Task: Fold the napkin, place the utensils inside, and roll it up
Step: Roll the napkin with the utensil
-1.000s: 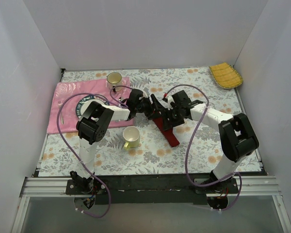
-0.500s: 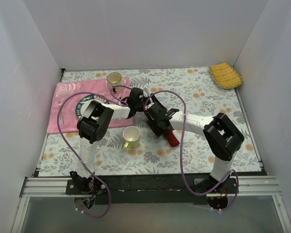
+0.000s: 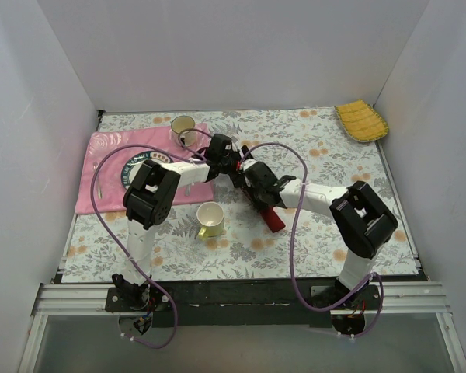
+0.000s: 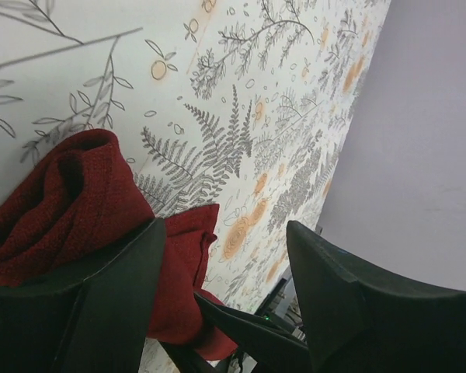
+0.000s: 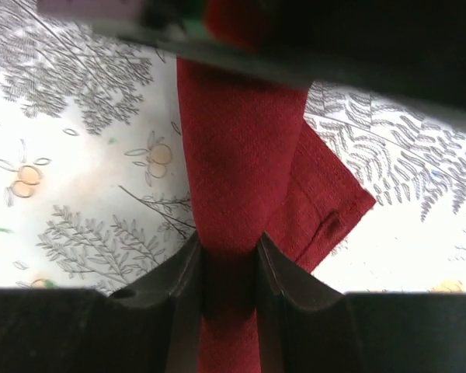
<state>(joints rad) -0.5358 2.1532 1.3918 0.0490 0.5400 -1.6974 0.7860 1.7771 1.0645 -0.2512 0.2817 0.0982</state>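
Observation:
The dark red napkin (image 3: 273, 220) lies as a narrow rolled bundle on the floral table mat, mid-table. My right gripper (image 3: 258, 190) is at its far end; in the right wrist view the gripper (image 5: 227, 245) is shut on the napkin (image 5: 233, 155), with cloth pinched between both fingers. My left gripper (image 3: 237, 165) hovers just beyond that end. In the left wrist view it (image 4: 225, 229) is open, with a bunched napkin fold (image 4: 70, 194) by its left finger. A fork shows beside the plate on the pink cloth; any knife is hidden or out of view.
A yellow-green cup (image 3: 210, 220) stands near the napkin's left. A pink patterned cloth (image 3: 101, 186) at the left holds a plate (image 3: 130, 169) and a second cup (image 3: 182, 125). A yellow ribbed cloth (image 3: 361, 120) lies at the far right corner. White walls enclose the table.
My right arm swung left and its gripper closed on the napkin's far end. My left gripper drew back a little toward the far side. The napkin bundle shifted slightly.

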